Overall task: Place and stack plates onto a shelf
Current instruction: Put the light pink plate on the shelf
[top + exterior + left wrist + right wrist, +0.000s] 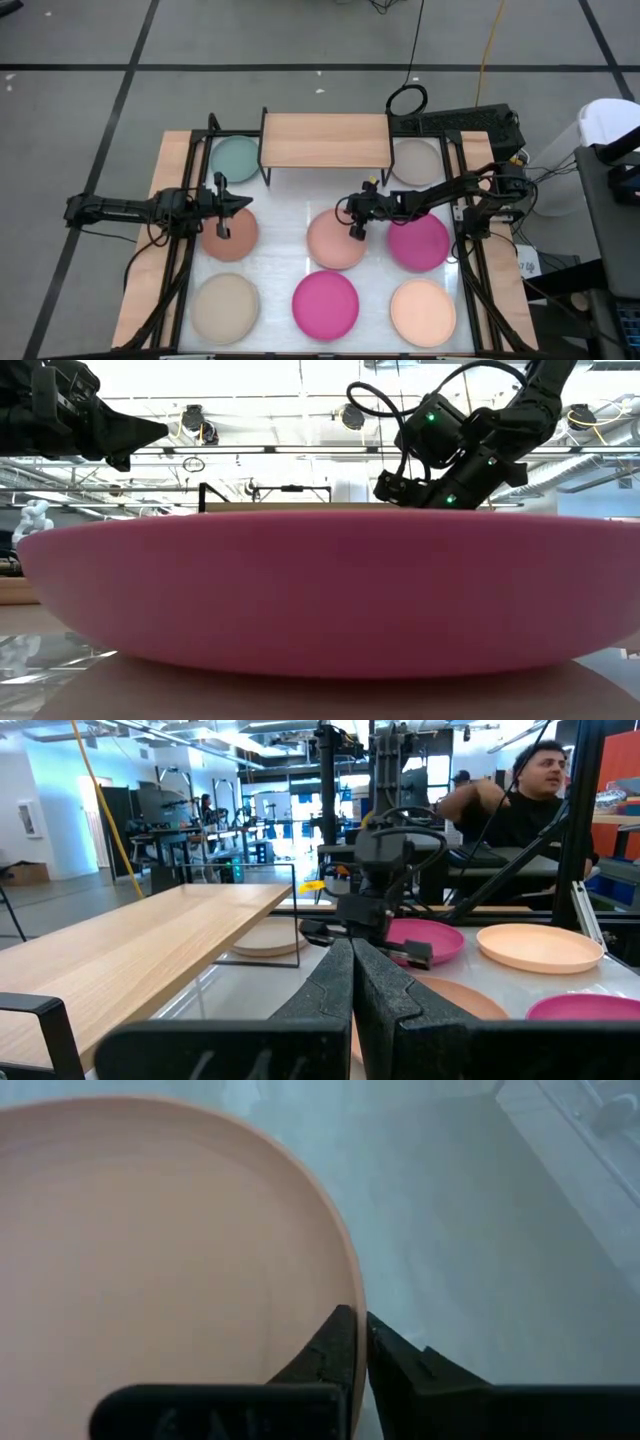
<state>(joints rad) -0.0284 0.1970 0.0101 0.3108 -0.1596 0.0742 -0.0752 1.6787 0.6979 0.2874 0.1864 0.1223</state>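
Observation:
The light-wood shelf (325,140) stands at the table's far edge. On the table lie teal (235,157), terracotta (230,238), pink (332,242), magenta (418,243), beige (225,306), bright magenta (325,305) and peach (423,312) plates. One more beige plate (415,160) lies beside the shelf's right end. My right gripper (357,233) points down at the pink plate's right rim and is shut on it. My left gripper (246,203) is shut, holds nothing and hovers above the terracotta plate's far edge, pointing right. My right gripper pinches the pink plate's right rim (352,1295) between its two fingers, one finger (335,1342) over the plate's inner face and the other outside the edge. It comes from above, slanting down. The plate is not yet lifted off the table.
Black frame rails run along both table sides (178,270) (470,270). In the low view the bright magenta plate (320,590) fills the foreground. A person (520,795) sits beyond the table's right side. Bare white table shows between the shelf and the middle row of plates.

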